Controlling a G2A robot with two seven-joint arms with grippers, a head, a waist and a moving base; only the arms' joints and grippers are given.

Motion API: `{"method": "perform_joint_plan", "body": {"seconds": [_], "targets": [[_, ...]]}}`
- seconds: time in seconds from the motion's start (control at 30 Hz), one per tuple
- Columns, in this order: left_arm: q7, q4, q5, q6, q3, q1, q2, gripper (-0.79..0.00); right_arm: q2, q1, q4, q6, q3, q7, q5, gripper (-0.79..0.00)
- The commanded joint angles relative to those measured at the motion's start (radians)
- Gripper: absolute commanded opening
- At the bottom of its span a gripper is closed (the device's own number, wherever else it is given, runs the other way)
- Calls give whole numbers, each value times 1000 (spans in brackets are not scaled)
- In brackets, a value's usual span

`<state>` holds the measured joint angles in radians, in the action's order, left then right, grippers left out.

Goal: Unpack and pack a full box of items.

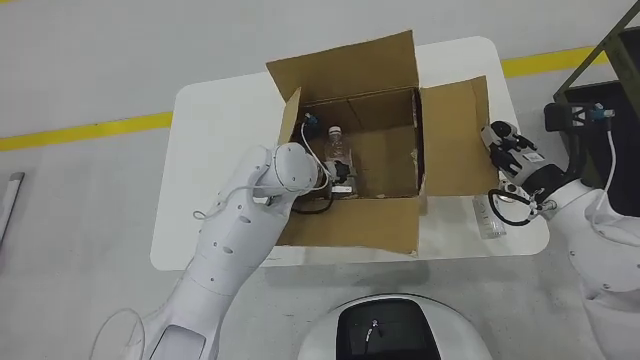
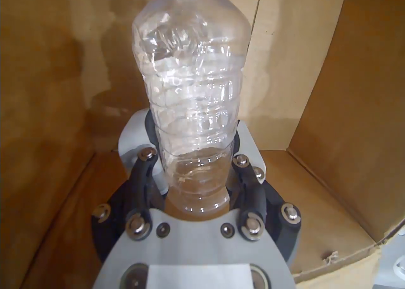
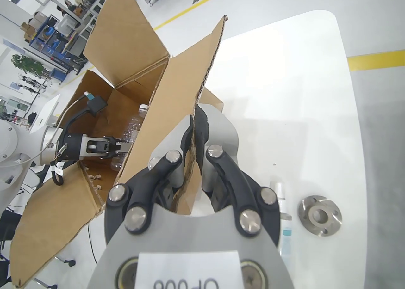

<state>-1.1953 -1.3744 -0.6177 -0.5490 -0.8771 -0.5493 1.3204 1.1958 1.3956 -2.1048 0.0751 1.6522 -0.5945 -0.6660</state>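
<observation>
Firstly, noted at the near right corner of the table (image 1: 210, 160): a small white tube (image 3: 283, 217) lying just beside a round metal flange (image 3: 319, 216), not touching it. Found the right gripper (image 3: 194, 132) just beyond, pinched tight on the torn edge of the outward-folded right flap (image 1: 455, 135) of the cardboard box (image 1: 350, 222). Found the left gripper (image 2: 194, 144) lowered inside the box near its left wall, fingers (image 2: 148, 151) clamped around the lower body of a clear plastic bottle (image 2: 190, 65), white cap end pointing away from the wrist. Could not tell whether the bottle's base touches the box floor. Observed the rear flap (image 1: 345, 65) raised at the far side. Noted a yellow floor line (image 1: 85, 132) beyond the table.
</observation>
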Motion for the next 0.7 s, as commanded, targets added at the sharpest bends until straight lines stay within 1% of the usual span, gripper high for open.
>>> {"method": "perform_joint_plan", "body": {"seconds": [0.0, 0.03, 0.07, 0.1, 0.13, 0.27, 0.37, 0.5, 0.67], "targets": [[1, 5, 3, 1, 1, 2, 1, -785, -1, -1, 1, 1, 0, -1, 1, -785], [0, 7, 6, 0, 1, 3, 2, -785, -1, -1, 1, 1, 0, -3, 0, -785], [0, 10, 8, -1, 1, 4, 3, -622, -2, -1, 0, 1, 0, -3, 0, -785], [0, 11, 8, -2, 2, 5, 4, -277, -2, -2, 1, 2, 0, -4, 0, -785], [-1, 13, 9, -2, 2, 5, 4, 0, -2, -3, 1, 2, -1, -4, 0, -785], [-2, 13, 15, -2, -5, 10, 5, 0, -4, -8, 4, 4, -4, -5, -2, -785], [-4, -6, 21, 0, -19, 11, 3, 0, -5, -13, 7, 5, -5, -5, -4, -785], [-15, -59, 22, -2, -48, 3, -4, 0, -7, -17, 12, 8, -3, -3, -7, -785], [-21, -152, 29, -3, -116, -21, -20, 0, -10, -25, 27, 1, 2, -7, -17, -785]]}}
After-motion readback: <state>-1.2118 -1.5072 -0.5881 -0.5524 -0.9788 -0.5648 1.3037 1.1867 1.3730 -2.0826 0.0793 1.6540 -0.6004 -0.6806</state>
